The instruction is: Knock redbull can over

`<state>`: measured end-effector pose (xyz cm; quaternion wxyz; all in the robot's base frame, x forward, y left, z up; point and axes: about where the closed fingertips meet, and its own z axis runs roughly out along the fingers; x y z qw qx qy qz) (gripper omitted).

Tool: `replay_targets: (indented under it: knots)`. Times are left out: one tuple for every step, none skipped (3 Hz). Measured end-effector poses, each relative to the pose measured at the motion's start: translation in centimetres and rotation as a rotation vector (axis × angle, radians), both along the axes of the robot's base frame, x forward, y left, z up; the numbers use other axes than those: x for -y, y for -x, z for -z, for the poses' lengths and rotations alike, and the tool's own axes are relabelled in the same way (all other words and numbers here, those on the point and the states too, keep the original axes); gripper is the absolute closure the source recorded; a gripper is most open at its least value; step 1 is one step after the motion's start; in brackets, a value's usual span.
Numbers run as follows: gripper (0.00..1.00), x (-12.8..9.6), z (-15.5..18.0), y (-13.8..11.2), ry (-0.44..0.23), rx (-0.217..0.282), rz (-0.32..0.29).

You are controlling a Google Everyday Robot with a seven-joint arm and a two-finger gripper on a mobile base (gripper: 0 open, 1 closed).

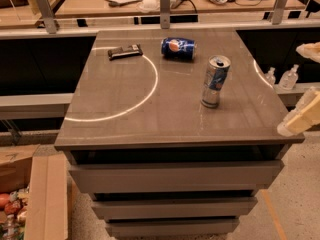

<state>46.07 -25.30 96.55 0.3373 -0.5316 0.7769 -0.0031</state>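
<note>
gripper (301, 120) hung off table's (125, 99) right edge; it was open | redbull can (214, 82) stood upright, well apart | risk: a low push might only have slid it

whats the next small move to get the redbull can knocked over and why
Probably move the gripper left over the table toward the redbull can. The can stands upright on the table's right half, while the gripper sits off the right front corner, well apart from it, so that gap has to close before any push.
</note>
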Motion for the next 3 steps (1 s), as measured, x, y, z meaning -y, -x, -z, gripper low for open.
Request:
replay_targets:
  knots:
    - [0.00,1.7,0.2,-1.9,-0.125,0.112,0.034]
    - [0.09,3.1,1.0,-3.8,-0.273,0.199,0.059]
    - [0.24,3.5,1.7,-5.4,-0.407,0.255,0.061]
